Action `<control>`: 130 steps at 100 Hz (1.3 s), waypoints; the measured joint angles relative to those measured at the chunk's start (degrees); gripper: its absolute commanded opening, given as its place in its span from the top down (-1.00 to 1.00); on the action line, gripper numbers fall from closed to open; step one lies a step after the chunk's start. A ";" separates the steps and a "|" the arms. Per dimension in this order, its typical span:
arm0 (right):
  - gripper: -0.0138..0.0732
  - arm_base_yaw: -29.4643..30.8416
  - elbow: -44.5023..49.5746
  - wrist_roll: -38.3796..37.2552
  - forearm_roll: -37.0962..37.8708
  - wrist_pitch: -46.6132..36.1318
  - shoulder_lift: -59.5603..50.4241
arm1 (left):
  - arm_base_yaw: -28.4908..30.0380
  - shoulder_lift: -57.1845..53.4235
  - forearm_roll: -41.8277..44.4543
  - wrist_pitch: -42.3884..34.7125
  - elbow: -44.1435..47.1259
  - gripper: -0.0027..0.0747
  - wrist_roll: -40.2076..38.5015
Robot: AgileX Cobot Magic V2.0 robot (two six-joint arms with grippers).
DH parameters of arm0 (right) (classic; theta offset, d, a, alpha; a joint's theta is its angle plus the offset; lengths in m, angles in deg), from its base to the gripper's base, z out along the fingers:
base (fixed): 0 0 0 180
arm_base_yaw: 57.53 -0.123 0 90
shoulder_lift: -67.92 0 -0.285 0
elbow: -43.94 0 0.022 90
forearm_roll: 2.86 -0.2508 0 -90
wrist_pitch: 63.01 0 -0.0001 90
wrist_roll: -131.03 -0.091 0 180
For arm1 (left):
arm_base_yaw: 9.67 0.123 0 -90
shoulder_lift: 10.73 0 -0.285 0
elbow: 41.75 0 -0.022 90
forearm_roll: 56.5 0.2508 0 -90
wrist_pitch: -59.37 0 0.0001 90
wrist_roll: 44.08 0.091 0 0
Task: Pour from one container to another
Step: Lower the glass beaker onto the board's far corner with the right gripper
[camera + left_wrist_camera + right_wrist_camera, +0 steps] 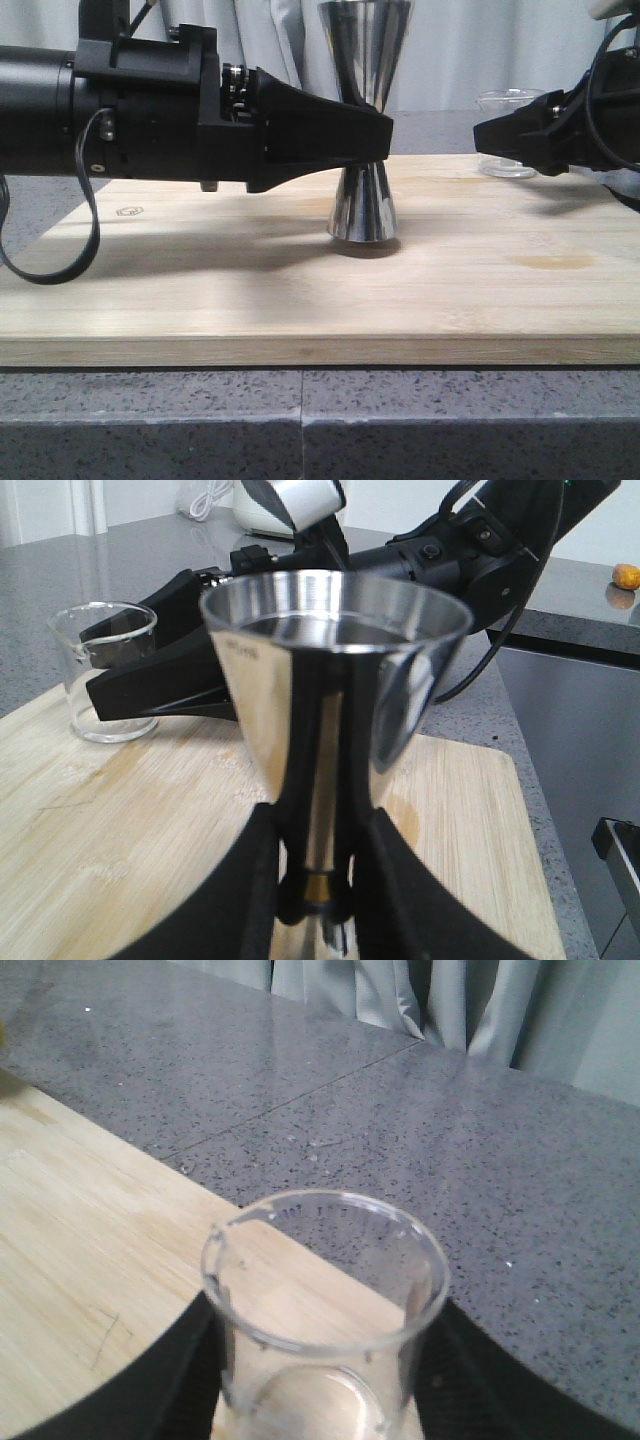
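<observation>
Beaker: upright at the far right corner of the wooden board, between the right end effector's fingers; grip looks closed on it, contact not certain.
Jigger: upright mid-board, left end effector pinching its waist.
Doing it well: lift the beaker level, bring its lip over the jigger's mouth, tilt slowly.
Surroundings: speckled grey table, pale curtains behind.

Jigger stands mid-board; beaker far right (behind).
</observation>
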 measured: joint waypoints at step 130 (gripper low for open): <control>-0.41 0.00 0.00 -1.93 -0.43 2.87 0.10 | 0.00 0.00 0.00 0.00 0.00 0.98 0.00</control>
